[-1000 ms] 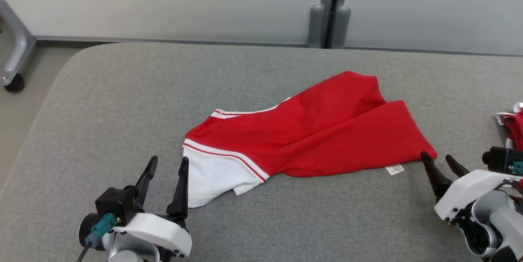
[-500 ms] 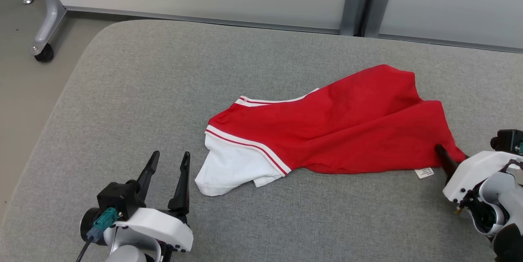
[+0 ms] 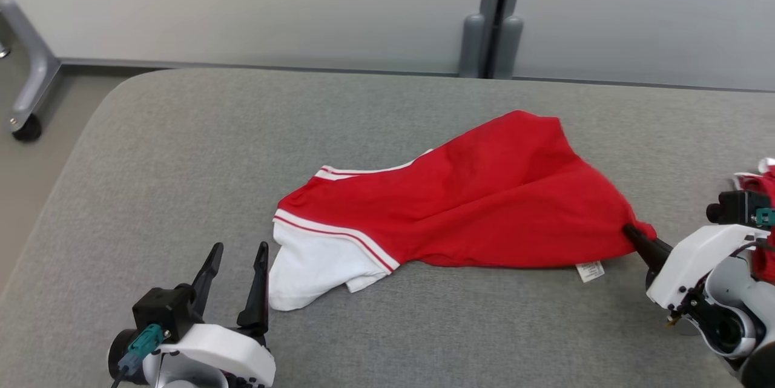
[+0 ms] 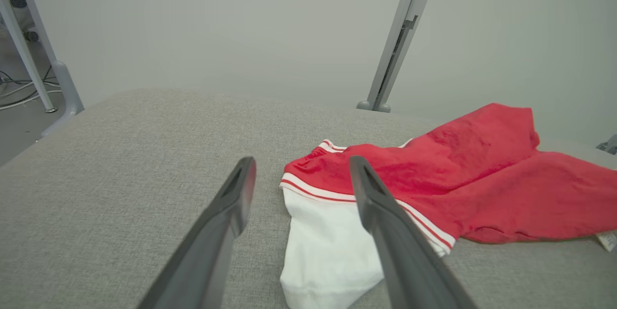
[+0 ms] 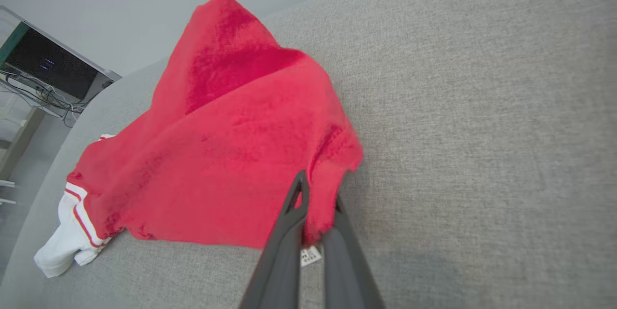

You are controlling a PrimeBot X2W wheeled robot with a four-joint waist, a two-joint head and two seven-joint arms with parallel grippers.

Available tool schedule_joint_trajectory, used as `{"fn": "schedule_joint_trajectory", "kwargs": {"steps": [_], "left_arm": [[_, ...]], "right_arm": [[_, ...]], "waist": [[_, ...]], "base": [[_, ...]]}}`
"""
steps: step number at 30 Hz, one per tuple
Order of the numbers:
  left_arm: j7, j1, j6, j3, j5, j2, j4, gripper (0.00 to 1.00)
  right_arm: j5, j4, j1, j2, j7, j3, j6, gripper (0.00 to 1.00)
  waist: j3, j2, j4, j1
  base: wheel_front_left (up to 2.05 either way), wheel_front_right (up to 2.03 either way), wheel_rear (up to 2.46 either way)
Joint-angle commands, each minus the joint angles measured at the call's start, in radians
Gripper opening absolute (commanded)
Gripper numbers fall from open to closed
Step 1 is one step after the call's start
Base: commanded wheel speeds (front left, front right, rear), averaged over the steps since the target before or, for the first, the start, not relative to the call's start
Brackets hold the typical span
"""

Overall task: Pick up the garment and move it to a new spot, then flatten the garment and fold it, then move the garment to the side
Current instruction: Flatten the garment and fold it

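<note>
At the far left a grey metal frame leg on a castor (image 3: 27,97) stands on the floor beside the grey fabric-covered worktop (image 3: 181,134). At the worktop's near-left the left pincer (image 3: 239,247) hovers with its two dark fingers spread wide and nothing between them. Just ahead of it and a little to its right lies the white sleeve-like end (image 3: 309,267) of the red and white knit garment (image 3: 484,206), edged with red and white stripes. From there the garment's long axis runs rightward across the middle of the worktop, and the red body fans out and rises towards the far right. A small white label (image 3: 590,270) pokes out from the near hem. Just to the label's right, the right pincer (image 3: 631,232) is clamped shut on the near-right red corner, with cloth bunched between the fingers in the right wrist view. Beyond it, at the right edge, part of another red and white cloth (image 3: 764,185) is visible. The right arm has its hold, so I judge that a lift would trail the white end from that corner. The left arm is far nearer that loose end and would only need to reach slightly forward and right to take it.
</note>
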Motion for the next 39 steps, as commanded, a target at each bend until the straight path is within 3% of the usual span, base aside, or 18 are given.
{"fn": "schedule_joint_trajectory", "kwargs": {"steps": [1,12,17,22,23,24,25,32,39], "left_arm": [[-0.004,0.011,0.005,0.008,-0.004,0.010,0.002,1.00],[-0.008,0.064,0.026,0.048,-0.017,0.029,-0.014,1.00],[-0.007,0.082,0.030,0.049,-0.018,0.036,-0.023,1.00],[0.006,0.078,0.033,0.042,-0.020,0.040,-0.032,1.00],[0.008,0.076,0.033,0.041,-0.020,0.040,-0.034,1.00],[0.012,0.074,0.033,0.039,-0.021,0.040,-0.034,1.00],[0.016,0.071,0.032,0.037,-0.021,0.040,-0.034,1.00],[0.064,0.072,0.032,0.020,-0.026,0.054,-0.048,1.00],[0.252,0.086,0.010,-0.046,-0.054,0.083,-0.078,1.00]], "right_arm": [[0.014,-0.028,0.020,-0.026,0.022,0.002,0.002,0.00],[0.185,-0.284,0.189,-0.191,0.238,-0.023,0.002,0.00],[0.239,-0.296,0.268,-0.241,0.296,-0.036,0.001,0.00],[0.222,-0.236,0.290,-0.234,0.290,-0.040,0.001,0.00],[0.211,-0.221,0.285,-0.225,0.280,-0.040,0.001,0.08],[0.204,-0.205,0.280,-0.214,0.272,-0.042,0.001,0.71],[0.197,-0.192,0.275,-0.203,0.265,-0.043,0.001,1.00],[0.167,-0.182,0.258,-0.173,0.213,-0.074,0.001,1.00],[0.119,-0.258,0.269,-0.160,0.081,-0.148,0.001,1.00]], "waist": [[-0.023,0.0000,-0.030,0.0000],[-0.055,0.0000,-0.119,0.0000],[-0.057,0.0000,-0.136,0.0000],[-0.051,0.0000,-0.137,0.0000],[-0.050,0.0000,-0.135,0.0000],[-0.048,0.0000,-0.133,0.0000],[-0.047,0.0000,-0.130,0.0000],[-0.053,0.0000,-0.118,0.0000],[-0.067,0.0000,-0.119,0.0000]], "base": [[0.00,0.00,0.00],[0.00,0.00,0.00],[0.00,0.00,0.00],[0.00,0.00,0.00],[0.00,0.00,0.00],[0.00,0.00,0.00],[0.00,0.00,0.00],[0.00,0.00,0.00],[0.00,0.00,0.00]]}}
